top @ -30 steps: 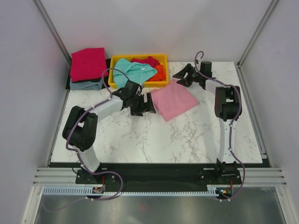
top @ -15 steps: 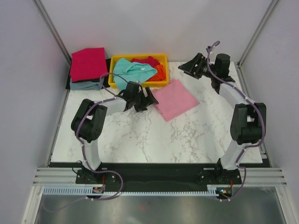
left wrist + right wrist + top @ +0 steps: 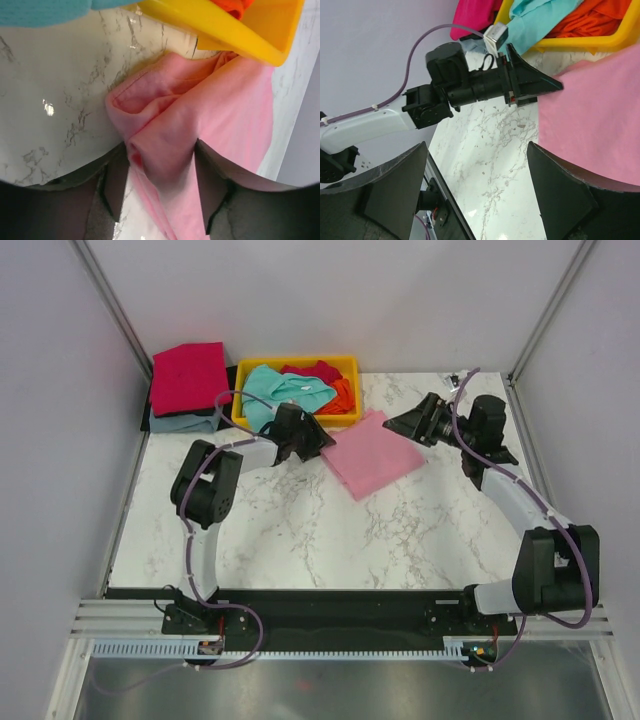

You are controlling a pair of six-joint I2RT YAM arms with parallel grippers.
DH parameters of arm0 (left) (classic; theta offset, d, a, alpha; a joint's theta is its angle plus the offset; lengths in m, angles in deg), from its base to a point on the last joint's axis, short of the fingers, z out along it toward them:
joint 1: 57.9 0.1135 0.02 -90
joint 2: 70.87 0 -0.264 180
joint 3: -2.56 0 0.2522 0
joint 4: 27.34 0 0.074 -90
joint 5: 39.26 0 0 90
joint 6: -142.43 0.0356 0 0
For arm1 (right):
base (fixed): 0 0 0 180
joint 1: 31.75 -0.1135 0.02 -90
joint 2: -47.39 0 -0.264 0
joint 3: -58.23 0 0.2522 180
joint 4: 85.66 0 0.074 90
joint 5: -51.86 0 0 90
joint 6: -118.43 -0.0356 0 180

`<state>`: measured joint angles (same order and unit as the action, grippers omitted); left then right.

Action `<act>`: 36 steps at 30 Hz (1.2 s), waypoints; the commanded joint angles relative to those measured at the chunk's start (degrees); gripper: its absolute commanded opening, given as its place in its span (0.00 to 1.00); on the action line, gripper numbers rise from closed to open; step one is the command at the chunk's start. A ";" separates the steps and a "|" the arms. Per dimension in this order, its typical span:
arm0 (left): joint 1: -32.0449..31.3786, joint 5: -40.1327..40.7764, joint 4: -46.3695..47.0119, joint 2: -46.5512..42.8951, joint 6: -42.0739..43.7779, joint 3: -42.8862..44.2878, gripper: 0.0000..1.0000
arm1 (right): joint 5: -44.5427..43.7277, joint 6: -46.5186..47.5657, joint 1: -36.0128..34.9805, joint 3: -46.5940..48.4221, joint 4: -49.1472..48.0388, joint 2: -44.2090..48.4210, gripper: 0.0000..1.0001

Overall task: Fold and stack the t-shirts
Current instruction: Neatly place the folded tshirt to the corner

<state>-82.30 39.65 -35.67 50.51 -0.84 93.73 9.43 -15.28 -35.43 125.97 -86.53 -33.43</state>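
Note:
The light pink t-shirt [image 3: 375,455] lies folded flat on the marble table, just in front of the tray. My left gripper [image 3: 316,440] is at its left corner. In the left wrist view the jaws [image 3: 160,190] pinch a bunched fold of the pink fabric [image 3: 210,100], which touches both fingers. My right gripper [image 3: 402,425] hangs open and empty above the shirt's right edge. Its wrist view [image 3: 477,190] shows the pink cloth [image 3: 600,115] at the right. A teal t-shirt [image 3: 280,390], a red one [image 3: 315,370] and an orange one [image 3: 343,395] lie in the tray.
The yellow plastic tray [image 3: 300,362] [image 3: 225,30] stands at the back centre, close to the left gripper. A folded crimson t-shirt [image 3: 188,375] lies on a grey-blue one [image 3: 185,423] at the back left. The left arm [image 3: 470,90] shows in the right wrist view.
My left gripper moved back toward the tray and narrowed its jaws onto the pink shirt's left corner. My right arm swung out to the right, then brought its open gripper up high beside the shirt.

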 commanded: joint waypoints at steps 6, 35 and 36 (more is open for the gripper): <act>-1.61 1.79 -1.30 5.36 -1.93 2.66 0.02 | 1.47 0.11 -2.03 -2.99 -2.95 2.94 0.89; 20.27 0.89 -37.67 -18.03 40.34 6.34 0.02 | -0.73 1.25 -2.03 -6.51 2.86 12.08 0.89; 20.79 2.29 -38.30 -17.76 41.84 8.01 0.02 | -0.81 1.34 -1.94 -6.78 2.86 12.00 0.89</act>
<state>-62.76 38.88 -70.31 33.11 32.14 94.96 8.34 -14.73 -37.42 120.04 -82.96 -22.83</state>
